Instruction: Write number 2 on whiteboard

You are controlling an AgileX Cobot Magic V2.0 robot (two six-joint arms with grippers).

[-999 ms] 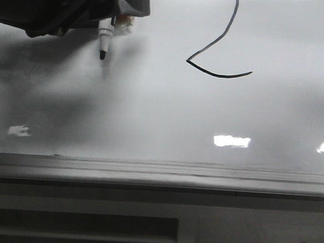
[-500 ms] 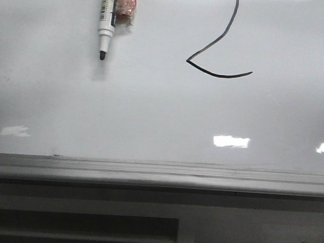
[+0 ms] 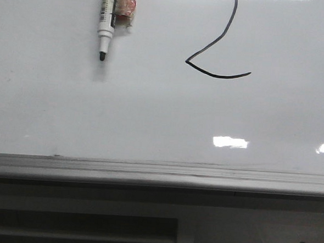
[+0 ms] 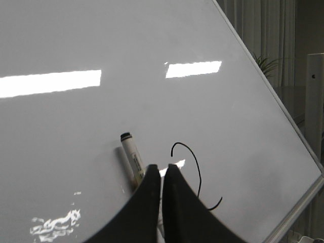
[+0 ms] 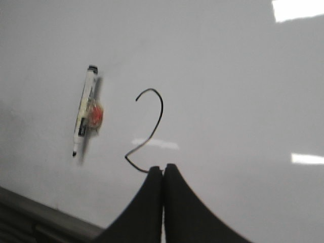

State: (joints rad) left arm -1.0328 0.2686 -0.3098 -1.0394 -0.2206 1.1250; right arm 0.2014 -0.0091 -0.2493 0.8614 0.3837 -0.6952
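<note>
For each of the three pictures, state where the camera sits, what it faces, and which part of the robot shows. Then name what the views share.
Front view: low before the whiteboard, facing it; no robot part shows.
Left wrist view: on the left arm, facing the board; left gripper shut.
Right wrist view: on the right arm, facing the board; right gripper shut.
Shared: all show the marker and the number 2.
</note>
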